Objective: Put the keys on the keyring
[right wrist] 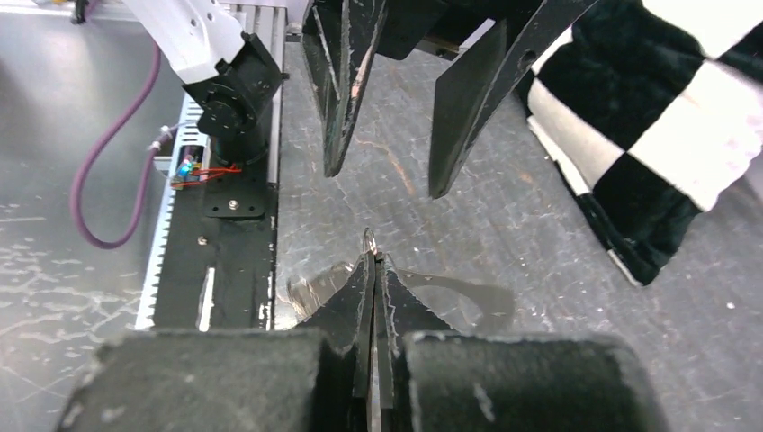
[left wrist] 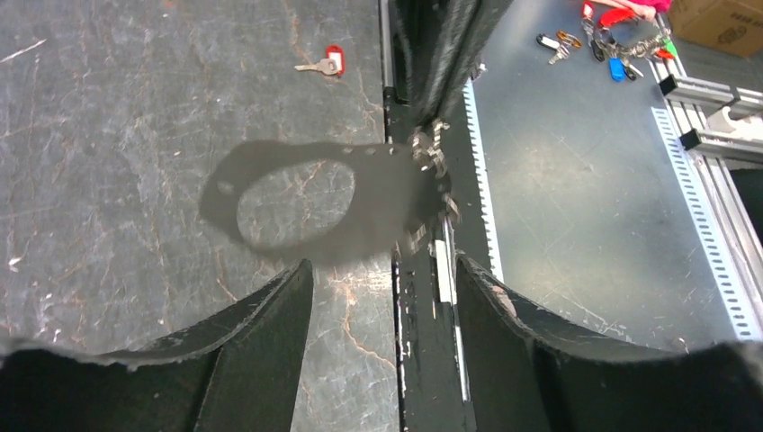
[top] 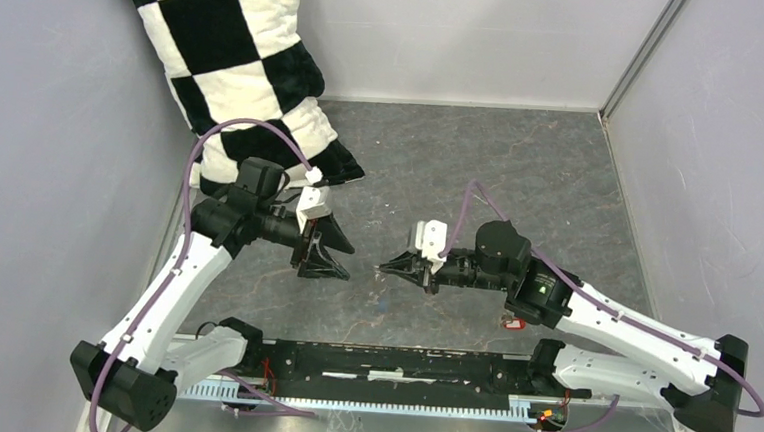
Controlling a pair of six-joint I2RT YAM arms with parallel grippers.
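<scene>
Red-headed key [left wrist: 324,63] lies loose on the tabletop [left wrist: 117,126], upper centre of the left wrist view, while the right gripper [right wrist: 371,247], pressed together, seems to pinch the grey keyring [left wrist: 225,196] before the spread, empty left gripper [left wrist: 382,265]; with a blue key in a bunch at the upper right of the left wrist view, all threading looks still to do.

My right end effector [right wrist: 371,261] pinches the grey keyring [right wrist: 470,293]; I see the left end effector [right wrist: 384,183] spread wide opposite.

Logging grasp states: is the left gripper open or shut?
Open. The left gripper has its fingers well apart in its wrist view, gripping nothing.
</scene>
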